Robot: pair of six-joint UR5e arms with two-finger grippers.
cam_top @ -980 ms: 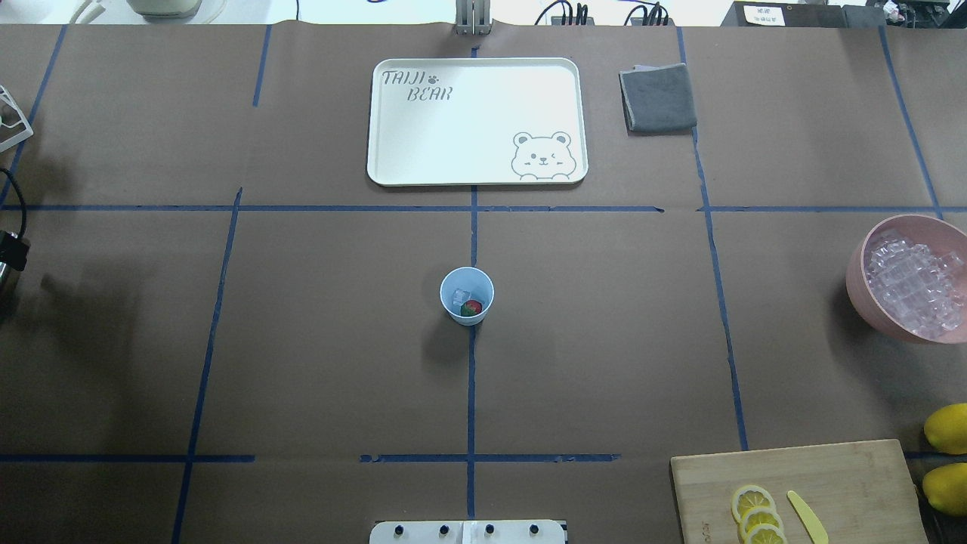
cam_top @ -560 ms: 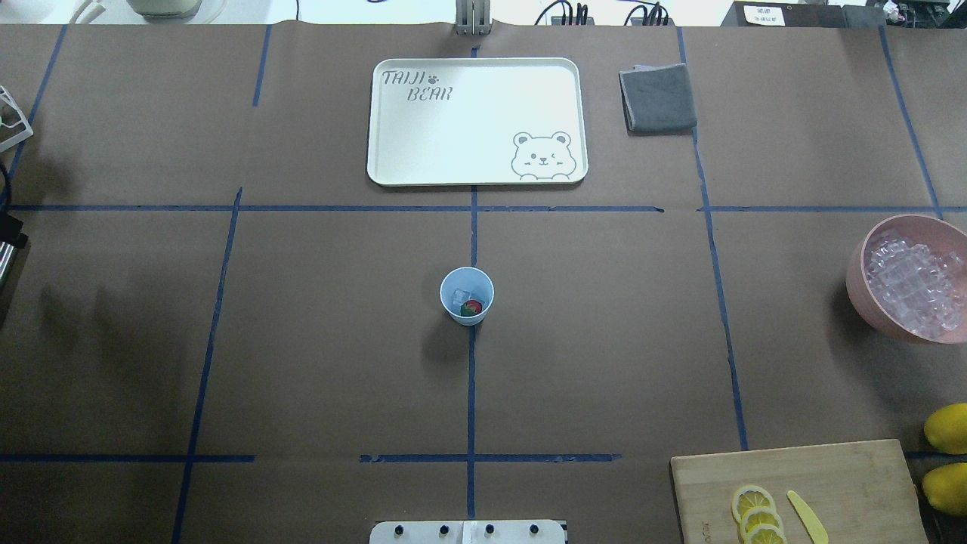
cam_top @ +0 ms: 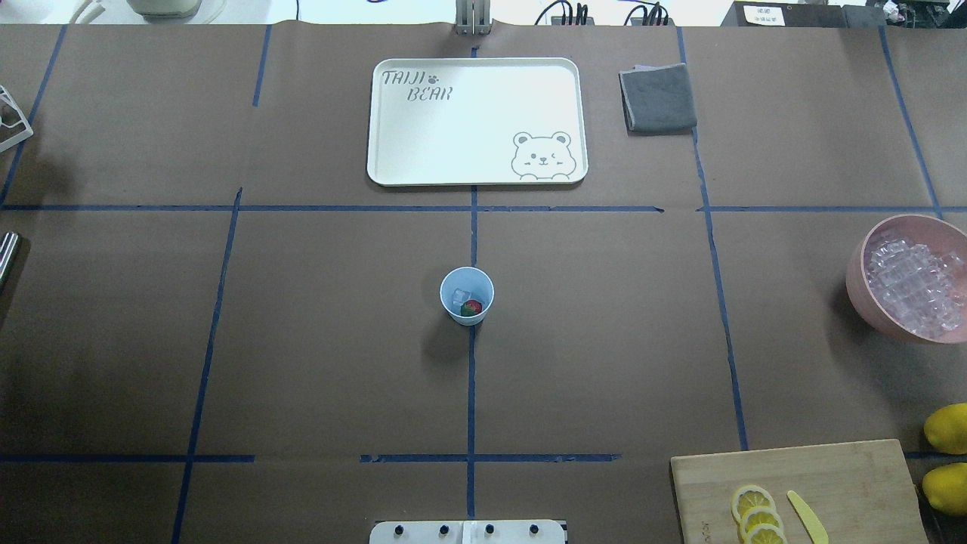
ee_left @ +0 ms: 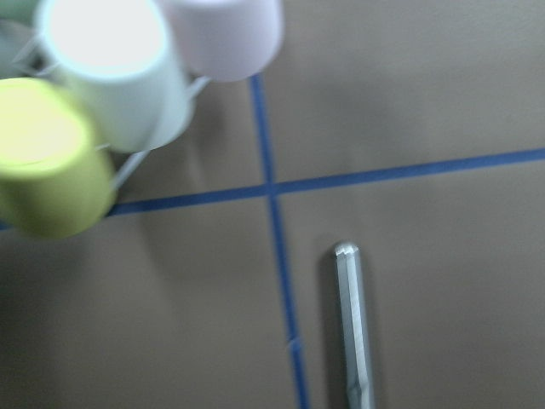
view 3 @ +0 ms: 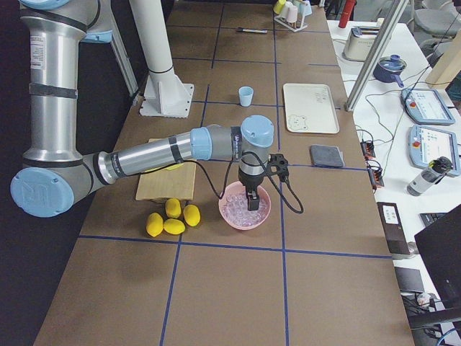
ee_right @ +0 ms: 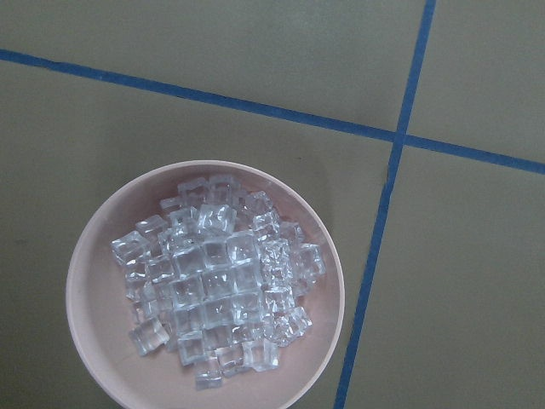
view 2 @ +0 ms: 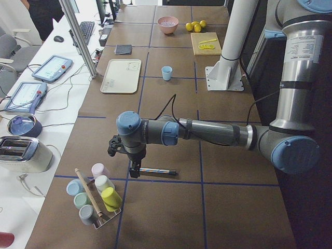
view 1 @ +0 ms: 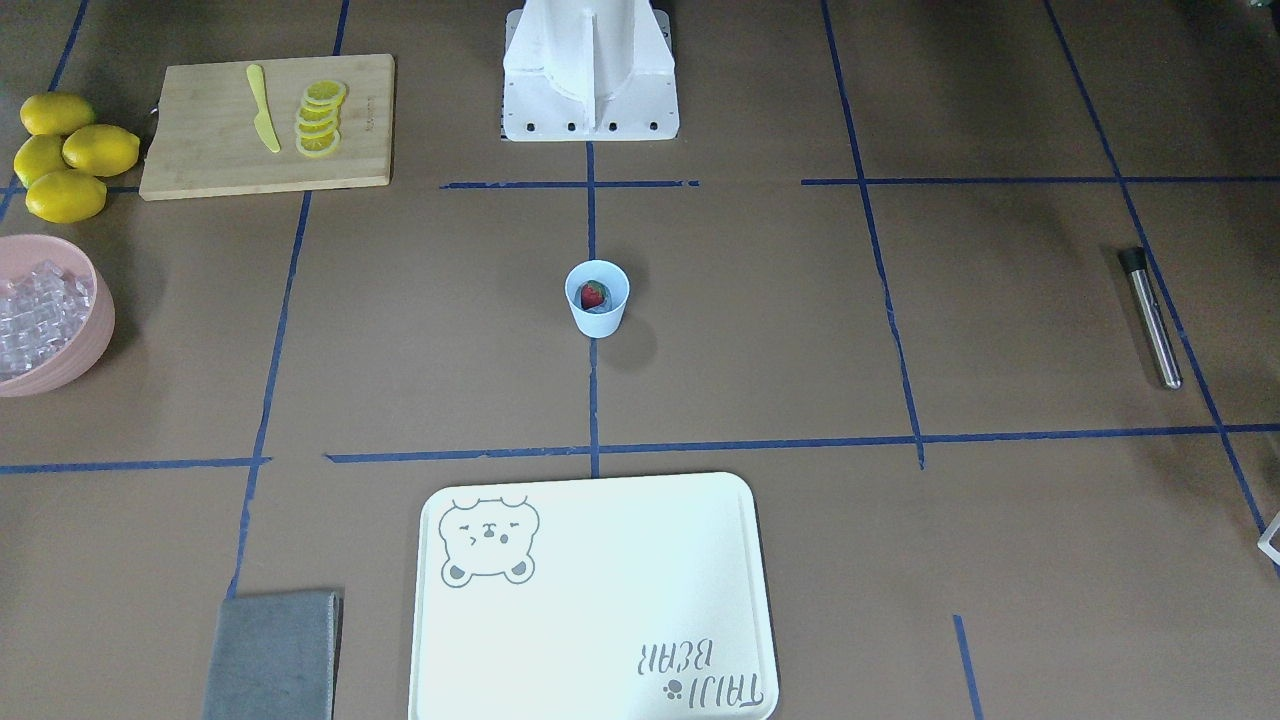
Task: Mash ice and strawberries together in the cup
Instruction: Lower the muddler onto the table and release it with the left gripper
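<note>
1. The cup [cam_top: 467, 296] is pale blue plastic, tapered and plain. It stands upright at the middle of the brown paper worktop [cam_top: 302, 340], on a blue tape line.
2. Inside it a red strawberry [cam_top: 472, 307] with a green top lies beside glassy ice [cam_top: 460, 297]. In the front view the ice is hard to make out.
3. A round pink bowl [ee_right: 85, 290], heaped with clear cubes, sits well apart from the cup, straight below my right wrist camera. Its lower rim is cut off in that view.
4. A smooth metal rod [ee_left: 353, 324] with a rounded tip lies flat on the worktop below my left wrist camera. Its lower end is cut off there, and the pastel tumblers [ee_left: 111, 77] near it are blurred.
5. My left jaws hang by the rod's end and my right jaws hang over the bowl. Both show only in the side views, so I cannot tell how far either pair is spread, but each is well above the worktop and touches nothing.
</note>
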